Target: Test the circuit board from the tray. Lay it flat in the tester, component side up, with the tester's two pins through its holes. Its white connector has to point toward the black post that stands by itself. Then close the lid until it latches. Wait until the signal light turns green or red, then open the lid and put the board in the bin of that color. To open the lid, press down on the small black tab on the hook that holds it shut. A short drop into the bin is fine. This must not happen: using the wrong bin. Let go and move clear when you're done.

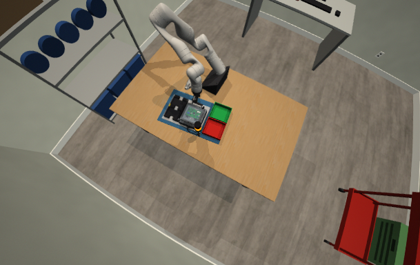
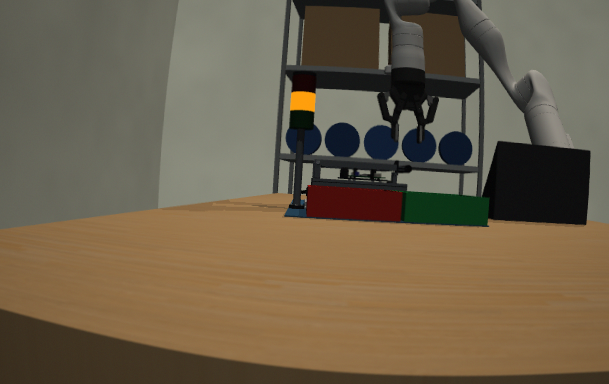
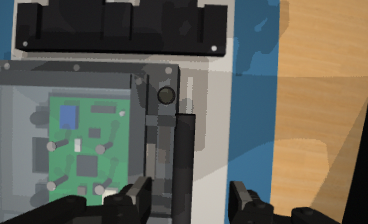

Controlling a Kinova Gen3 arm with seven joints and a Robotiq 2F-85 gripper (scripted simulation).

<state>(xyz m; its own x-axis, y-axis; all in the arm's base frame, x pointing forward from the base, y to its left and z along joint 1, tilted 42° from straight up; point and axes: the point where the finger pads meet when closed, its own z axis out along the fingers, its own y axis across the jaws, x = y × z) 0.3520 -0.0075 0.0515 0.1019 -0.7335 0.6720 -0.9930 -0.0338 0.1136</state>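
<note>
The green circuit board (image 3: 87,130) (image 1: 192,113) lies in the tester (image 3: 105,79) with its components up, under the clear lid (image 3: 15,145), which is down. Its white connector (image 3: 108,196) is partly covered by a finger. A black bar (image 3: 185,165) runs along the tester's side. I cannot make out the hook's tab or whether it is latched. My gripper (image 3: 190,195) (image 2: 407,139) is partly open and empty, above the bar side of the tester. The signal light (image 1: 198,128) (image 2: 303,101) glows amber. The green bin (image 1: 220,112) (image 2: 445,208) and red bin (image 1: 214,129) (image 2: 354,203) stand beside the tester.
The black tray (image 1: 174,110) (image 3: 120,36) lies on the tester's other side from the bins. A round black post top (image 3: 166,95) shows near the tester's corner. The arm's black base (image 1: 216,83) (image 2: 538,185) stands behind the blue mat (image 3: 255,100).
</note>
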